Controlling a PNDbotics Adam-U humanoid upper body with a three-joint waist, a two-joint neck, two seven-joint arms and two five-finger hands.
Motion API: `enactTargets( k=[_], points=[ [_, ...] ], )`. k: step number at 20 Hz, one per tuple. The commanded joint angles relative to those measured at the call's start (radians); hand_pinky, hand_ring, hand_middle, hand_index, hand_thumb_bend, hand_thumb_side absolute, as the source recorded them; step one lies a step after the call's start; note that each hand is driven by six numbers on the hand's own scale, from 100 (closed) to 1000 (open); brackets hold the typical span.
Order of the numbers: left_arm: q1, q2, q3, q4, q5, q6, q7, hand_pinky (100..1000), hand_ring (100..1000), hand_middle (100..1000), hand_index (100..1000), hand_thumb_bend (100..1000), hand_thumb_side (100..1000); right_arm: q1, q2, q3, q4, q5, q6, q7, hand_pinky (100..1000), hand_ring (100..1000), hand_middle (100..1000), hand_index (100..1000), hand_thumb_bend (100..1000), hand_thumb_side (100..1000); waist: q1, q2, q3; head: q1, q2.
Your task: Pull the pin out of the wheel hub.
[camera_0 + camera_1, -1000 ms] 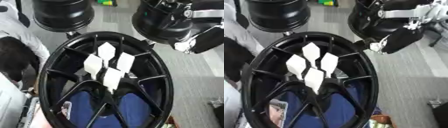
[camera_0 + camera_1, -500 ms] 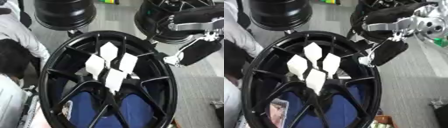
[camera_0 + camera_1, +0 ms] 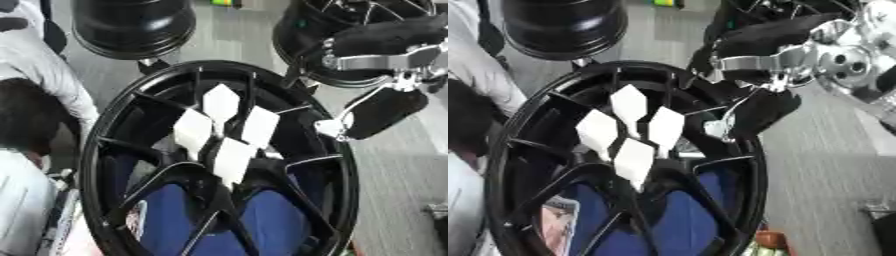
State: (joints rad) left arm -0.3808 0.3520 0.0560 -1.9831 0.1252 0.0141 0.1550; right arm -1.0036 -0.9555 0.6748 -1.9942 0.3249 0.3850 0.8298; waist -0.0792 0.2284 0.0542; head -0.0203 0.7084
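Observation:
A large black wheel hub point(image 3: 348, 195) fills the middle of the view, its spokes meeting at a centre that carries several white diamond-shaped pieces point(image 3: 220, 102). I cannot make out a separate pin among them. My right hand point(image 3: 383, 111), black with a silver wrist, reaches in from the upper right and hangs over the hub's right rim, a pale tip point(image 3: 331, 128) pointing toward the centre. It stays to the right of the white pieces and does not touch them. The curl of that hand is hidden. My left hand does not show.
Two more black wheels stand at the back, one at the left point(image 3: 131, 25) and one behind my right arm point(image 3: 306, 35). A person in a white sleeve point(image 3: 39, 75) leans at the left edge. Something blue point(image 3: 271, 220) lies beneath the spokes. Grey floor point(image 3: 402, 190) lies to the right.
My right hand has come down and to the left from the upper right corner, and now sits over the hub's right rim. The white pieces have not moved.

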Motion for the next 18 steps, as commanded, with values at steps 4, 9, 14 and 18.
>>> enactTargets(
  k=[4,9,14,18],
  points=[
    [-0.015,0.027,0.006,-0.017,0.002,-0.001,-0.003,679,730,519,811,100,730,-0.021,0.007,0.002,-0.006,0.019,0.032,0.027,895,895,890,894,169,529,0.002,-0.011,0.001,0.010,-0.017],
    [-0.014,0.026,0.007,-0.017,0.005,0.000,-0.004,679,730,519,812,100,730,-0.024,0.031,0.014,-0.006,0.043,0.043,0.046,894,896,893,895,184,531,0.002,-0.009,-0.001,0.015,-0.021],
    [-0.014,0.025,0.008,-0.017,0.006,0.000,-0.004,680,731,519,812,100,731,-0.019,0.042,0.018,-0.006,0.066,0.060,0.040,894,896,893,895,191,509,0.003,-0.007,0.000,0.020,-0.026],
    [-0.013,0.023,0.007,-0.017,0.008,0.001,-0.005,680,731,519,812,100,732,-0.021,0.055,0.021,-0.006,0.085,0.071,0.039,893,902,901,899,223,508,0.003,-0.006,0.000,0.018,-0.029]
  ],
)
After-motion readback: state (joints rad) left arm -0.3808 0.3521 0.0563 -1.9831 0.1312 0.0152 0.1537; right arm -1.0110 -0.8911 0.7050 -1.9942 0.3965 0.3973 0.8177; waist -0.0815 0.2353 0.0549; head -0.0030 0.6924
